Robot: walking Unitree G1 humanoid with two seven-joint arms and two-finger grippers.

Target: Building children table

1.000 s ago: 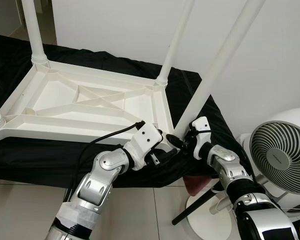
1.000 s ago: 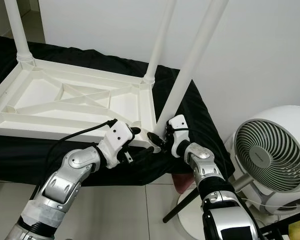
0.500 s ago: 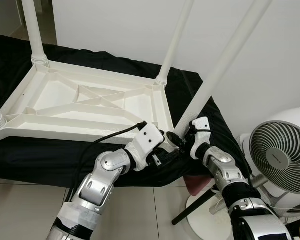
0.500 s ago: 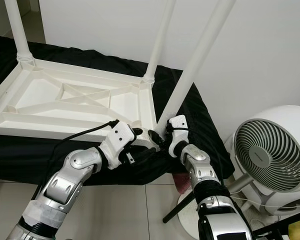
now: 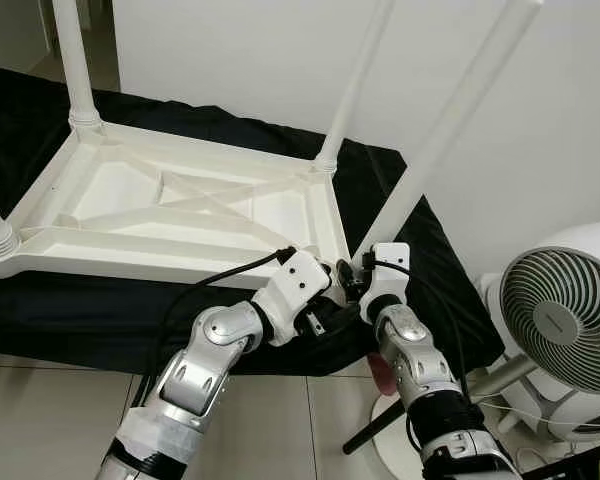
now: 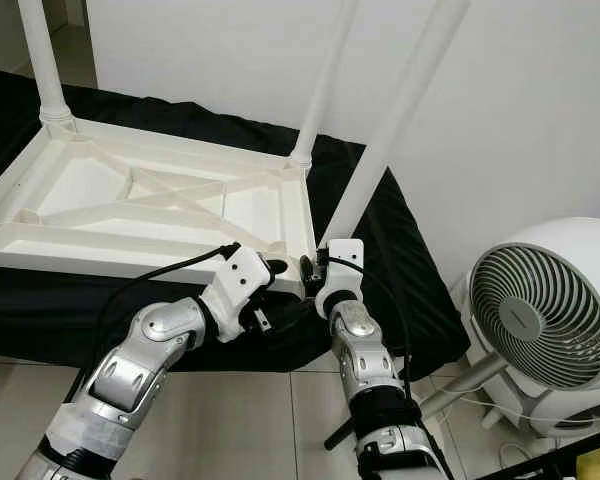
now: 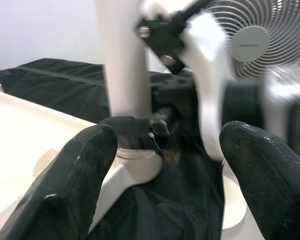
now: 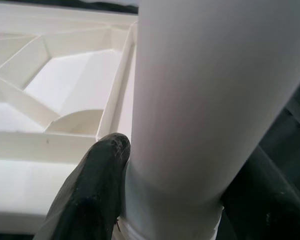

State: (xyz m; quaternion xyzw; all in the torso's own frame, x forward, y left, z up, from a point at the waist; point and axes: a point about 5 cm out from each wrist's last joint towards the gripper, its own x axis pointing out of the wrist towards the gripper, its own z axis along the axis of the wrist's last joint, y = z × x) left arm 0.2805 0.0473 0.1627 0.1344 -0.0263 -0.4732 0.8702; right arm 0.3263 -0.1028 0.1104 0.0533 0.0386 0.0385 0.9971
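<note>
While the upturned table (image 5: pixel 180 205) lies on black cloth (image 5: pixel 410 240), the right gripper (image 8: pixel 140 200) clamps the leg (image 5: pixel 450 120) at its near corner, and the left gripper (image 7: pixel 160 165) gapes wide just beside it.

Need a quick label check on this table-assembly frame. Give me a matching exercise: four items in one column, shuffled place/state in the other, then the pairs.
Things:
1. right gripper
2. left gripper
3. fan
4. black cloth

States:
A. spread under the upturned tabletop
B. open, fingers either side of the leg's base
C. on the floor at the robot's right
D. closed around the near corner leg

Pairs: 1-D, 2-B, 3-C, 4-A
</note>
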